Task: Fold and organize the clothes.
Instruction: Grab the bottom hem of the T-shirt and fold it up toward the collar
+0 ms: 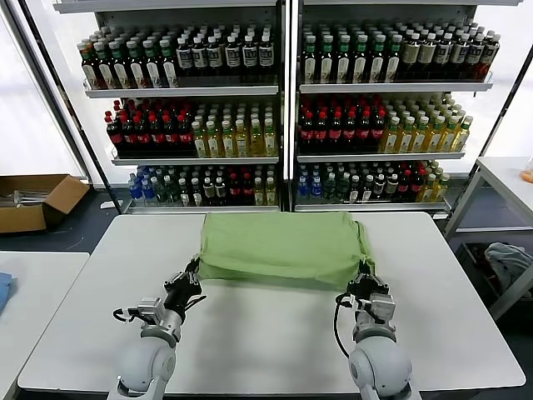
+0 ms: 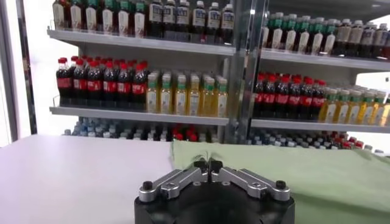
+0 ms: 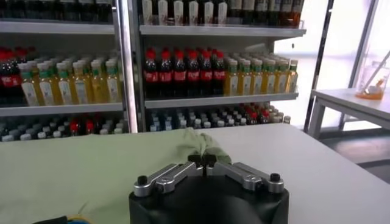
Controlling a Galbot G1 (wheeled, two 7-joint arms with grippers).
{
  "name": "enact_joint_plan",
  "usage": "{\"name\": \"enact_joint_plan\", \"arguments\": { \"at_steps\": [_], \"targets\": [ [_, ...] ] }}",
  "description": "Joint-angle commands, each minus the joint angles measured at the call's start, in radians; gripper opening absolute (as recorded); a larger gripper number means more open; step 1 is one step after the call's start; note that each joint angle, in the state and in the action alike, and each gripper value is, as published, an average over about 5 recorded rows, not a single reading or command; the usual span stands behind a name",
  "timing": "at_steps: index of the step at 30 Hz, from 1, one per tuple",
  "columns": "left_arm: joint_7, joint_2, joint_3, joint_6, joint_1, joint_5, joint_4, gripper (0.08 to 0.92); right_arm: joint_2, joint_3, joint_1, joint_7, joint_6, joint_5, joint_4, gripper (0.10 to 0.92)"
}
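Nearest, the left pincer [image 1: 191,272] and right pincer [image 1: 363,275] each pinch a near corner of the light green shirt [image 1: 283,246], its near edge held up off the counter [image 1: 100,333]. Beyond, shelves [image 1: 283,87] hold rows of bottles [image 1: 175,58]; an open cardboard box [image 1: 33,202] sits far left.

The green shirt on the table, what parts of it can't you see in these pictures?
- Collar, buttons, logo: none shows in any view; the shirt shows only a plain side.
- Near corners: in the head view the left gripper and right gripper cover them.
- Pinched cloth: in both wrist views the shut fingers hide it.
- Part of the shirt's width: cut off by each wrist view's edge.
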Motion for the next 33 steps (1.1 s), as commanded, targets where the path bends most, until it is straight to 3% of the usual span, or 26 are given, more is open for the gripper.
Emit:
{"name": "enact_joint_plan", "arguments": {
  "at_steps": [1,26,33],
  "targets": [
    [-0.003,0.006,0.015,-0.012,-0.107,-0.012,0.135,0.084,0.010,-0.004,0.124,-0.004,0.001,-0.015,-0.110,0.107],
    [0.001,0.001,0.050,0.006,-0.203,-0.001,0.271,0.084,-0.001,-0.025,0.272,-0.071,0.000,-0.083,-0.336,0.108],
    [-0.016,0.001,0.049,0.024,-0.199,0.009,0.248,0.141,0.024,-0.015,0.273,-0.058,-0.014,-0.038,-0.326,0.261]
  ]
}}
